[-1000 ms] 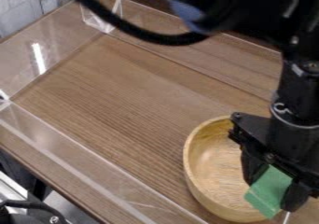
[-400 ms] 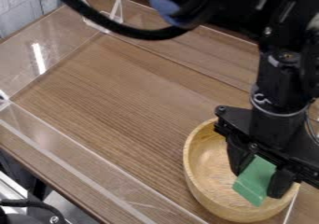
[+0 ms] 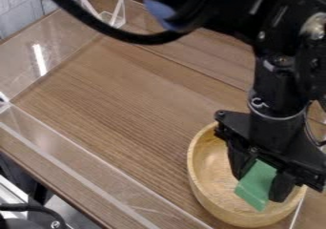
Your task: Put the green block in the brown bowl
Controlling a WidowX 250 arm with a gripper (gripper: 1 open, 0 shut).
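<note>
The green block [image 3: 260, 188] is a bright green slab held upright and tilted between the black fingers of my gripper [image 3: 269, 176], which is shut on it. It hangs over the inside of the brown bowl [image 3: 211, 168], a round light wooden bowl at the lower right of the table. The block's lower end sits just above or at the bowl's floor; contact cannot be told. The black arm rises from the gripper toward the top right and hides the bowl's far rim.
A wood-grain table top [image 3: 128, 90] spreads to the left and back. Clear acrylic walls [image 3: 57, 42] border it on the left and front. Black cables [image 3: 114, 23] arc across the top of the view.
The gripper with the green block has shifted slightly left, farther over the bowl's inside.
</note>
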